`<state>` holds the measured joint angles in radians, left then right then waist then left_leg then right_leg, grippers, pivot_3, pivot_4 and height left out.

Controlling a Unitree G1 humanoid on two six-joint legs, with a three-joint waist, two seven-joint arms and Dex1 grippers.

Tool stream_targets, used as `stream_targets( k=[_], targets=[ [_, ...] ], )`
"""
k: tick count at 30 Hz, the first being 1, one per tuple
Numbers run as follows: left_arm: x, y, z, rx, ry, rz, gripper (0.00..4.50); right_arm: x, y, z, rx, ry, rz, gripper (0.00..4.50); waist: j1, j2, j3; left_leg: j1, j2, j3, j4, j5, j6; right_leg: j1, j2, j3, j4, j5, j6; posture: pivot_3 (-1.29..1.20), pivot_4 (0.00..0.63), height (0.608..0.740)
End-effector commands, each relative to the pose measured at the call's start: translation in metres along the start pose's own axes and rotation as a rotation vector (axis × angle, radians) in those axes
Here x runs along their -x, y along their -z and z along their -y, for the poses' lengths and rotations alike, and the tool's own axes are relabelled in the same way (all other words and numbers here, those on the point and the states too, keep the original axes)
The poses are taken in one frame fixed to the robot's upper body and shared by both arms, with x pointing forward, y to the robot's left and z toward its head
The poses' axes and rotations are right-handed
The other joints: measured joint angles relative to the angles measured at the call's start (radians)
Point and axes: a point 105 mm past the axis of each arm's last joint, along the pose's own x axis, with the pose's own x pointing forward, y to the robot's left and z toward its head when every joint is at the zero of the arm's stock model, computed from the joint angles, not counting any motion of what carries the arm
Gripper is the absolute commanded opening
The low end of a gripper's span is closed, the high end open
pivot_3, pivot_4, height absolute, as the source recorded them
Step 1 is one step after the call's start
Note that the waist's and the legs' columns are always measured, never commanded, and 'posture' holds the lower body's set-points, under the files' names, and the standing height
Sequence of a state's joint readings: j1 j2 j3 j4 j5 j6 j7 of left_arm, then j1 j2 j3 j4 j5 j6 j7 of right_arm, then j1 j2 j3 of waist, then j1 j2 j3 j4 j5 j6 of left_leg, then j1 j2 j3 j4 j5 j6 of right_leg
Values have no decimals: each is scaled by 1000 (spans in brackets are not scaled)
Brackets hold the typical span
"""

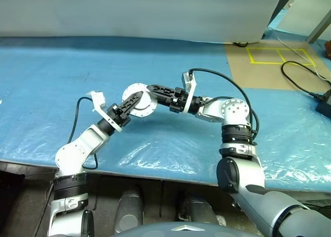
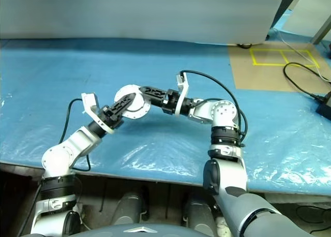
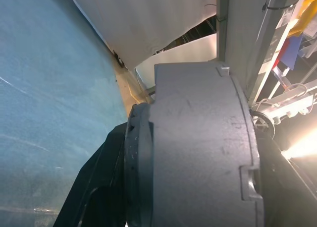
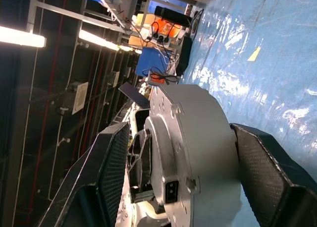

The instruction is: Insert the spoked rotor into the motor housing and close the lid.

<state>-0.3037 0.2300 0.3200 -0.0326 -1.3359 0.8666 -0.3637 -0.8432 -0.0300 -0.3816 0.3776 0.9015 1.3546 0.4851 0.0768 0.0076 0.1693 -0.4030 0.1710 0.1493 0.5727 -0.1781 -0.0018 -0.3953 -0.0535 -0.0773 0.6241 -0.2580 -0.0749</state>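
Looking down from the head cameras, you have the left gripper (image 1: 132, 103) reaching up and inward, its black fingers clamped on the motor housing (image 1: 139, 99), which hangs in the air above the blue table cover (image 1: 46, 92) between your two hands. From up there the housing reads as a silver disc seen nearly face-on, with small holes round its flange.

Your left wrist view gives you what the head views cannot: the housing side-on, a thick grey drum with a dark ribbed ring along one edge, and one black finger (image 3: 99, 187) pressed against that ring.

Moving right, your right gripper (image 1: 155, 90) comes in level from the other side, pointing toward the left hand. The head views leave it unclear whether it touches the disc. Your right wrist view settles that: its two textured fingers (image 4: 106, 172) stand spread on either side of the housing, each with a visible gap to the metal, so this hand is open and holds nothing. Part of the left gripper shows behind the flange there.
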Motion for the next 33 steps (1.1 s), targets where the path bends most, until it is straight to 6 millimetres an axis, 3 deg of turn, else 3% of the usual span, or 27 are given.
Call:
stream_targets(
  k=[1, 5, 8, 15, 18, 23, 27, 33],
  targets=[
    [9, -39, 13, -83, 12, 136, 2676, 0, -9, -16, 22, -74, 30, 3363, -2, 0, 0, 0, 0, 0, 0, 0, 0, 0, 0, 0, 0, 0, 0, 0, 150, 740],
    [11, -55, 25, -124, 27, 190, 2676, 1, -9, -10, 14, -55, 29, 3363, -1, 0, 0, 0, 0, 0, 0, 0, 0, 0, 0, 0, 0, 0, 0, 0, 150, 740],
    [20, -71, 23, -170, -20, 246, 2676, 0, -7, -9, 13, -50, 21, 3363, 1, 0, 0, 0, 0, 0, 0, 0, 0, 0, 0, 0, 0, 0, 0, 0, 150, 740],
    [73, -139, -30, -360, -427, 493, 2676, -5, -2, -5, 11, -44, -2, 3363, -8, 0, 0, 1, 0, 0, 0, 0, 0, 0, 0, 0, 0, 0, 0, 0, 150, 740],
    [86, -152, -46, -418, -533, 515, 2676, -7, 0, -4, 15, -42, -10, 3363, -5, -1, 0, 0, 0, 0, 1, 0, 0, 0, 0, 0, -1, 1, 1, 0, 150, 740],
    [86, -152, -63, -457, -584, 480, 2676, -9, 1, -4, 26, -42, -17, 3363, 15, -7, 0, -2, 0, -1, 2, 0, 0, 0, 0, -1, -1, 1, 1, 0, 150, 740],
    [82, -143, -89, -453, -637, 415, 2676, -9, 3, -2, 32, -36, -23, 3363, 23, -8, 0, -1, 0, -1, 3, 0, 0, 1, 0, -2, 0, 1, 1, 0, 150, 740],
    [86, -134, -112, -454, -700, 350, 2676, -6, 4, -1, 46, -25, -25, 3363, 21, -9, -1, 0, 1, -1, 4, 0, 0, 2, -1, -2, 1, 3, 1, 0, 150, 740]
  ],
)
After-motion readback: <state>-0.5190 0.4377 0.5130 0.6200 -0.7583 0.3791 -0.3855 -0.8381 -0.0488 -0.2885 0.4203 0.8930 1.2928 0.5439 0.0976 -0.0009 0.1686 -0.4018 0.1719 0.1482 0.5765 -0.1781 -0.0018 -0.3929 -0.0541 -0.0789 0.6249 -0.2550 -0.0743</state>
